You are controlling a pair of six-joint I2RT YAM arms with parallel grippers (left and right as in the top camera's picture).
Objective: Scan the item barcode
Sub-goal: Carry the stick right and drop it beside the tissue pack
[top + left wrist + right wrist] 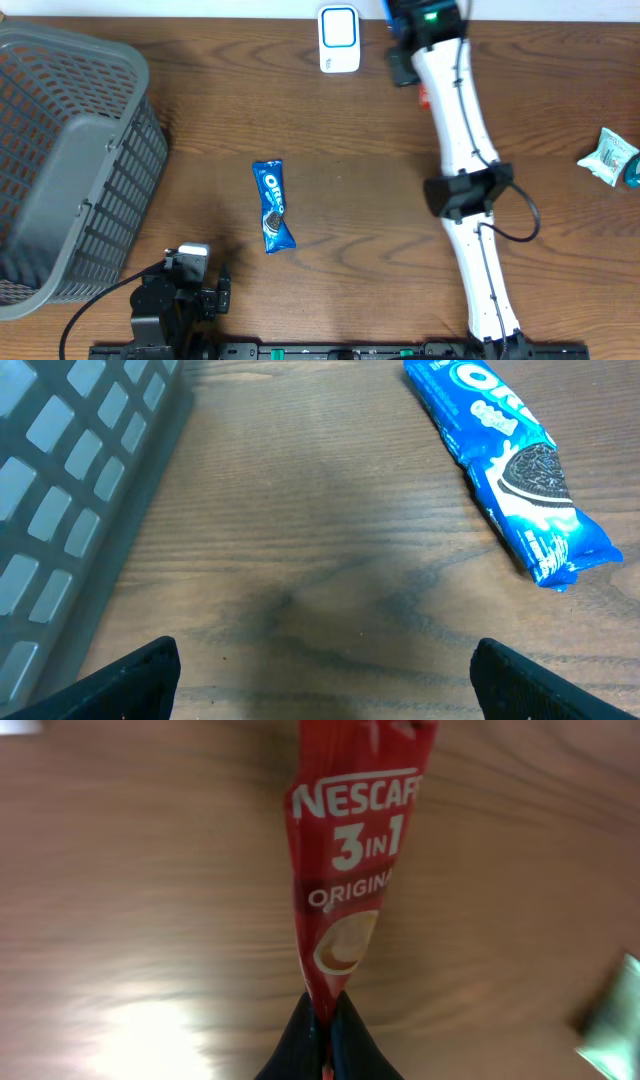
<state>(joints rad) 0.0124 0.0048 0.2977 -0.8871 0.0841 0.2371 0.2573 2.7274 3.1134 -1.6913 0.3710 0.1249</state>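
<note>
Right tool (325,1038) has the coffee stick, up just beside the scanner (339,38)

From my end, the right tool's fingers are pressed together on the bottom edge of the red Nescafé 3-in-1 sachet (350,870). The sachet hangs down from the pinch over the bench (350,150), just right of the scanner. The left tool (330,675) is well apart from the scanner, down at the near bench edge. It's spread wide, with nothing between its fingers and only bare wood under it. A blue Oreo pack (272,205) lies flat between that tool and the scanner. The grey basket (70,160) sits far off to the scanner's left.
</note>
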